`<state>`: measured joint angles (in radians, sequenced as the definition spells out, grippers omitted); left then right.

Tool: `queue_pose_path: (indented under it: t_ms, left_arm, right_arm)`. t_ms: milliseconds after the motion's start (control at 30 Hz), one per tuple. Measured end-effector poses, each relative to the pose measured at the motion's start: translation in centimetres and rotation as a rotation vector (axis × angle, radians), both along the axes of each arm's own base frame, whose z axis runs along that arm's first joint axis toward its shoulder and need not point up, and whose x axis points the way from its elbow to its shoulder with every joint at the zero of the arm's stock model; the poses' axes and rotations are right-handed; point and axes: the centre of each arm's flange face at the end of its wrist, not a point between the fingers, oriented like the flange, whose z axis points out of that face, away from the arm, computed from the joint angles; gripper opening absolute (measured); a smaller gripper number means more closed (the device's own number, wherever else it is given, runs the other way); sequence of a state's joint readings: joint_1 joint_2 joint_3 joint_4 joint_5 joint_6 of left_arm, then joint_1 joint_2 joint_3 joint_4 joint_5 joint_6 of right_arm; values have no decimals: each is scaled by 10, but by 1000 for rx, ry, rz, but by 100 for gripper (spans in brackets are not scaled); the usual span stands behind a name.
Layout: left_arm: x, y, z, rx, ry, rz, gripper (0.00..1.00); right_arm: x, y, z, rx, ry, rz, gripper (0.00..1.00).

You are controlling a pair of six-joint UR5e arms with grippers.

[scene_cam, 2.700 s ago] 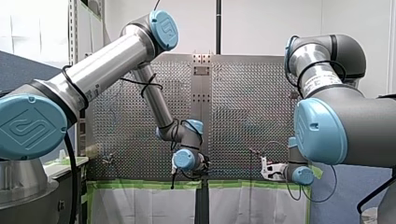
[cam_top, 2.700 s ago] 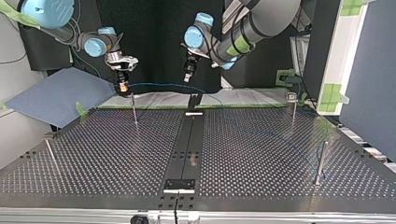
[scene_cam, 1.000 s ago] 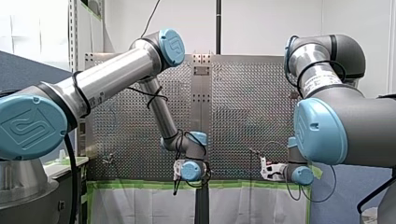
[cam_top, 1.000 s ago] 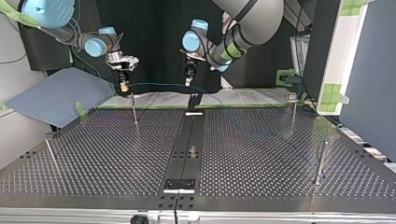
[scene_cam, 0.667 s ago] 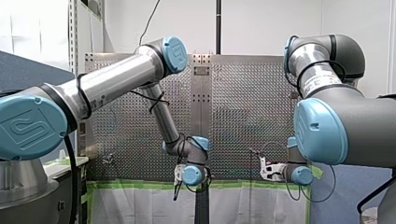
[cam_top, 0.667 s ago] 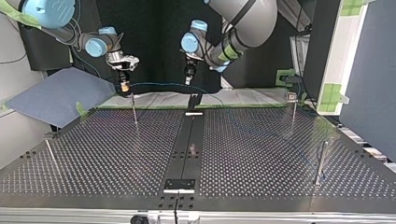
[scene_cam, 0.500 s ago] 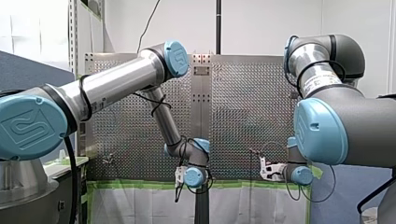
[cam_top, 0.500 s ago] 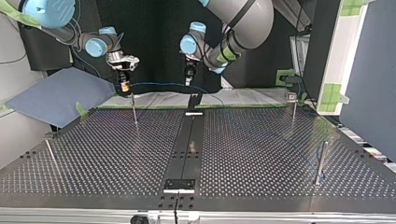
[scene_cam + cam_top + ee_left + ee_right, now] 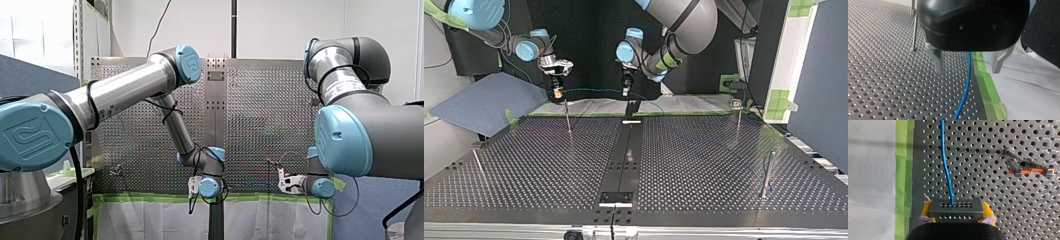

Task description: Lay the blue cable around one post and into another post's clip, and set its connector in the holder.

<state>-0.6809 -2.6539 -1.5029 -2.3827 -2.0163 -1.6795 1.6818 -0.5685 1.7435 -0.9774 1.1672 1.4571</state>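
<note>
The blue cable point(image 9: 965, 95) runs over the perforated table between the metal fingers point(image 9: 937, 60) of my left gripper point(image 9: 967, 71), which is open and hangs just above it without touching. My right gripper point(image 9: 955, 206) is shut with its yellow pads on the grey connector point(image 9: 954, 212), and the cable point(image 9: 945, 165) leads straight ahead from it. In the top view my right gripper point(image 9: 556, 93) holds the connector above a thin post point(image 9: 568, 117), and the cable point(image 9: 594, 90) arcs across to my left gripper point(image 9: 626, 90). Below that gripper stands the black holder point(image 9: 631, 107).
A post with an orange clip point(image 9: 1028, 167) stands beside my right gripper. More posts point(image 9: 738, 117) point(image 9: 768, 172) point(image 9: 476, 162) rise from the table point(image 9: 699, 165). Green tape point(image 9: 988, 87) and white sheeting edge the plate. A blue-grey board point(image 9: 489, 102) leans at the top view's left.
My left arm has come down and shifted slightly toward the top view's left, bringing its gripper over the cable. My right arm has stayed still with the connector.
</note>
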Motion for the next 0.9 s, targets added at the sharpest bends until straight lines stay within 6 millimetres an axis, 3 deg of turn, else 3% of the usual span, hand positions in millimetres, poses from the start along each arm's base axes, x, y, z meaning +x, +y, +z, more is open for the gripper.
queue_pose_path:
  t_ms: [33,100,133,233,333,400,633,800,867,900]
  left_arm:
    - [0,0,0,0,-1,1,84]
    - [1,-1,1,-1,-2,3,65]
    - [0,-1,1,-1,-3,3,65]
    - [0,-2,1,0,-3,2,38]
    - [-1,-2,1,0,-3,1,38]
    - [-1,-2,1,0,-3,2,29]
    - [2,-1,2,-2,-4,5,29]
    - [2,0,2,0,-5,8,18]
    - [2,0,2,0,-5,8,18]
    - [2,0,2,0,-6,8,13]
  right_arm:
    - [0,0,0,0,0,-1,0]
    - [0,0,0,0,0,-1,0]
    - [0,0,0,0,0,-1,0]
    - [0,0,0,0,1,-2,0]
    - [0,0,0,0,1,-3,0]
    - [0,0,0,0,1,-3,0]
    - [1,0,0,0,2,-1,0]
    - [1,1,0,1,2,0,0]
    - [1,1,0,1,2,0,0]
    - [1,1,0,1,2,0,0]
